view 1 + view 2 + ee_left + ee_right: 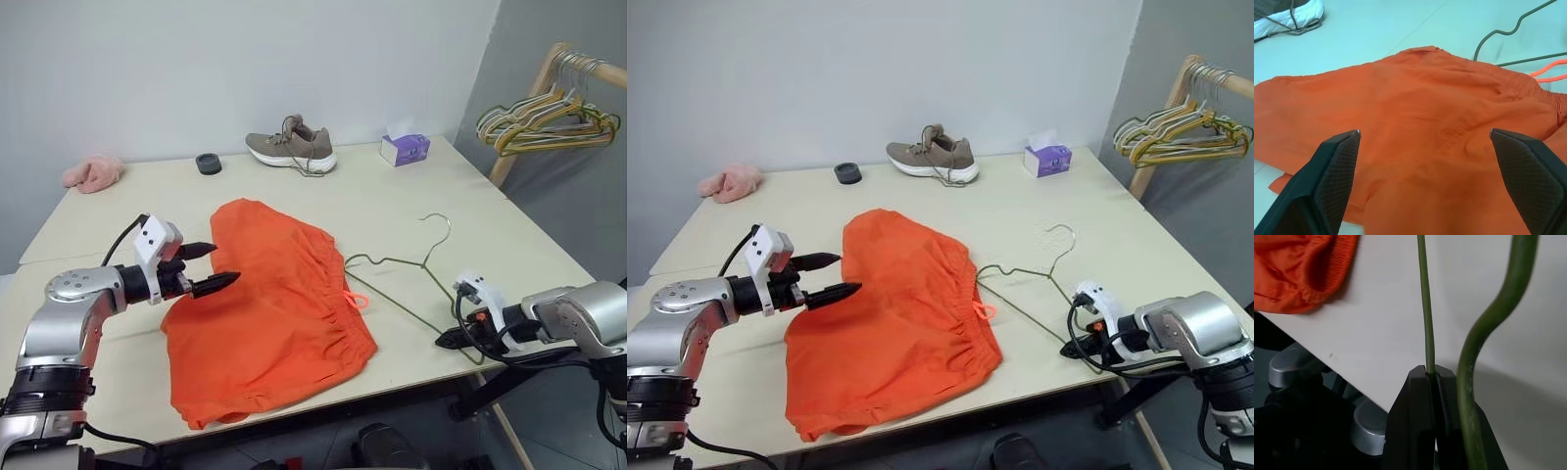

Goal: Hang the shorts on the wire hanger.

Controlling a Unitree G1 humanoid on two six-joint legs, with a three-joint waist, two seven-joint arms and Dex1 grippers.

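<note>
Shorts: we see the orange shorts lying flat at the table's centre, waistband and drawstring loop at their 3 o'clock edge.
Wire hanger: the olive-green wire hanger lies on the table at 3 o'clock of the shorts, hook pointing to 12 o'clock, one corner just beside the waistband.
Left gripper: our left gripper hovers at the shorts' 9 o'clock edge, fingers spread wide with nothing between them.
Right gripper: our right gripper sits at the table's 4 o'clock edge, fingers pinched together on the hanger's wire.
Far side: a taupe sneaker at 12 o'clock, a black ring-shaped object and a pink fuzzy cloth toward 10 o'clock, a purple tissue box at 1 o'clock.
Rack: bunched hangers hang at 2 o'clock.
Writing: we can read none.
</note>
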